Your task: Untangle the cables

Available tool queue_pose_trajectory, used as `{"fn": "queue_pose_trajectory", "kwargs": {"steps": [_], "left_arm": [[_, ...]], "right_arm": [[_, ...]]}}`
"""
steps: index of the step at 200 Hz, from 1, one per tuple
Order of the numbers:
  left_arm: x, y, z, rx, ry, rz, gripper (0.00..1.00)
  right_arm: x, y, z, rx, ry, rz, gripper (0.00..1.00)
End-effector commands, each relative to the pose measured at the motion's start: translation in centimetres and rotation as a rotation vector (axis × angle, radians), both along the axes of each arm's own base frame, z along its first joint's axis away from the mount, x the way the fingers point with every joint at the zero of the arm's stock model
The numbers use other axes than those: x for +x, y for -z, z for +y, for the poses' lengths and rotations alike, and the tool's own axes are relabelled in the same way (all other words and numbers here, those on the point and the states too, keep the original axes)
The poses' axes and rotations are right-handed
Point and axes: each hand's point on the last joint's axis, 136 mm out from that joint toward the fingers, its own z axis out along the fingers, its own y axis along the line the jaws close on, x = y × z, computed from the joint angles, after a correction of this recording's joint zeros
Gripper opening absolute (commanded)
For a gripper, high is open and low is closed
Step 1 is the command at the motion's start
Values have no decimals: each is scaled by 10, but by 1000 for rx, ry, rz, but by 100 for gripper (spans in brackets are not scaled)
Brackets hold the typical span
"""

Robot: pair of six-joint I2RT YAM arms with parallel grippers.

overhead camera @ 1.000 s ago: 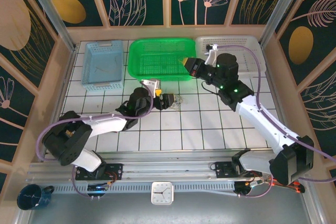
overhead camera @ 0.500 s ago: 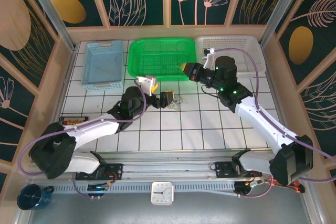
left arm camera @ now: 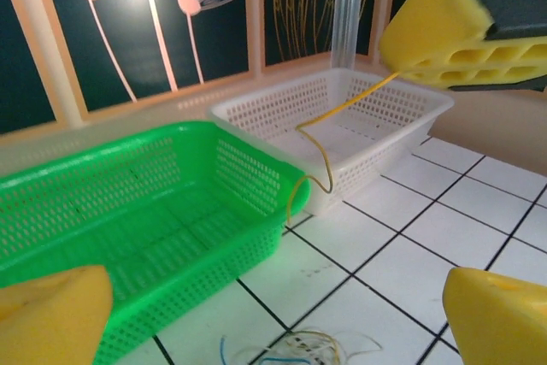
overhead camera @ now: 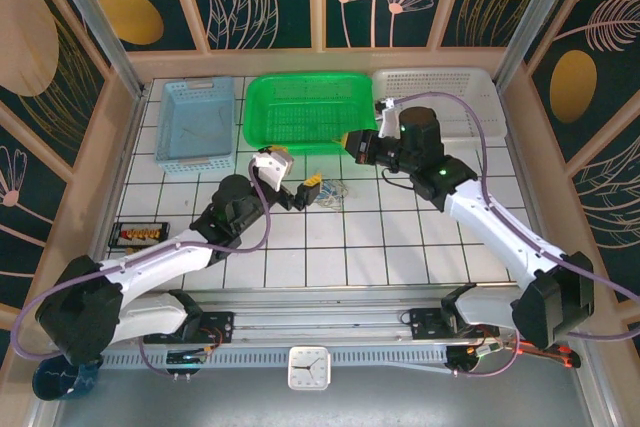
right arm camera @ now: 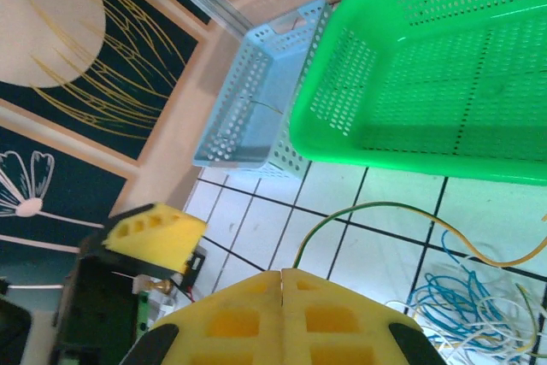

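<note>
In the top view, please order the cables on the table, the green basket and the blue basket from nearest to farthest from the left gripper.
1. cables, just right of the left gripper.
2. green basket, behind it.
3. blue basket, back left.

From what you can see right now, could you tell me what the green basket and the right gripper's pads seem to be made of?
Green basket: glossy moulded plastic, judging by the sheen and the perforated walls. Right gripper pads: matte yellow, probably foam or soft rubber, with moulded pockets.
</note>
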Motion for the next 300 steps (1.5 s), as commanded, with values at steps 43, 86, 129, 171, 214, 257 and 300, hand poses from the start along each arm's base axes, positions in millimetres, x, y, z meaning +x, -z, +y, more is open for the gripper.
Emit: {"fn": "queue_pose_trajectory", "kwargs": {"steps": [43,86,129,171,214,257,300], "left_arm": [[-4,-22,2,157,2,-267,99],[-2,-29,-1,150,6,-286,97],[-2,-28,-10,148,50,-255,90],[-2,-26,-16,151,79,-232,74],[-2,-20,-19,169,96,-211,60],[-2,-15,-22,176,103,-197,54],[-1,-15,-22,169,103,-193,49]], "right_arm": [[-8,-5,25,-84,-98,-37,0],[-16,-7,45,-99,-155,-40,0],[-26,-6,63,-115,-202,-43,0],[-30,-6,70,-121,-219,-44,0],[-33,-8,72,-119,-225,-51,0],[-34,-11,72,-116,-224,-58,0],[-35,-11,73,-117,-227,-57,0]]}}
